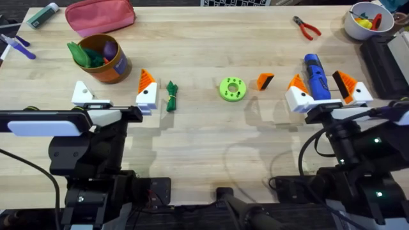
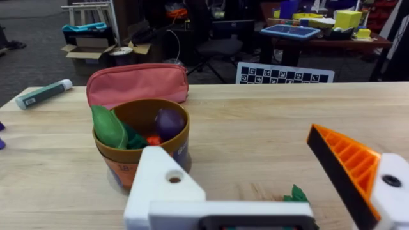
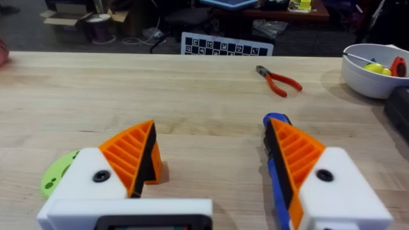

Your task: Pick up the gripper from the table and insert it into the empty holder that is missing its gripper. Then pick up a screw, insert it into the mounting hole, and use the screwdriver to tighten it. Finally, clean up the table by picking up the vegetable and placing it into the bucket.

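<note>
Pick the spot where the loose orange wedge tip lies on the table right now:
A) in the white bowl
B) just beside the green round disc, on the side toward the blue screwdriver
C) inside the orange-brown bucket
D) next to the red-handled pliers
B: in the overhead view the orange tip lies flat on the table beside the green disc, between it and the blue screwdriver, far from the bucket.

A pale wooden table (image 1: 204,147) with plank seams runs wide under even light. Beyond its far edge lies grey floor (image 2: 38,57), with open cardboard boxes (image 2: 86,50), a checkered calibration board (image 2: 285,74), a dark office chair (image 2: 220,48) and a cluttered brown desk (image 2: 332,39).
</note>
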`<state>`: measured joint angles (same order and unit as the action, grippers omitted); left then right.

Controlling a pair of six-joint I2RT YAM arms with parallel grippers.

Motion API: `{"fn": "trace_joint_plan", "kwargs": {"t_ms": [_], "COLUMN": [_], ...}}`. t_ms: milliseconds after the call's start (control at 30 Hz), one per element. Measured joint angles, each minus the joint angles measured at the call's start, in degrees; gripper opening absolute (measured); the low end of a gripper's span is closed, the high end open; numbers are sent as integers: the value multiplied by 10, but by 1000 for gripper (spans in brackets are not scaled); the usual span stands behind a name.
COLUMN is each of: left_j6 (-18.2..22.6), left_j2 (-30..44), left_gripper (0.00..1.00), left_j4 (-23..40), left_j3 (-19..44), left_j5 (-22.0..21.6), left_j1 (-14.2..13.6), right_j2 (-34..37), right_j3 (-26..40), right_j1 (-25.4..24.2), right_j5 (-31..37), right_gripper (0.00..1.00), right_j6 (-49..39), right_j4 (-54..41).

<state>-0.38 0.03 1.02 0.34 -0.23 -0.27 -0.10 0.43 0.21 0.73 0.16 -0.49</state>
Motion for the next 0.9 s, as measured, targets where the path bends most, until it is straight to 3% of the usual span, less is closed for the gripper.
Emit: {"fn": "trace_joint_plan", "kwargs": {"t_ms": [533,733,900], "left_j6": [0,-1,-1], "left_j2": [0,14,104], "left_gripper": [985,987,986], "left_j4": [-25,109,242], "left_j3": [6,107,250], "left_j5": [0,0,0], "left_j1": [0,0,1], "right_j2": [0,12,81], "right_j3": [5,82,214], "right_j1": [0,0,0], "right_j5": [-1,-2,-2], "right_gripper": [992,993,992], "right_j6": [0,0,0], "right_j4": [43,22,-80]}}
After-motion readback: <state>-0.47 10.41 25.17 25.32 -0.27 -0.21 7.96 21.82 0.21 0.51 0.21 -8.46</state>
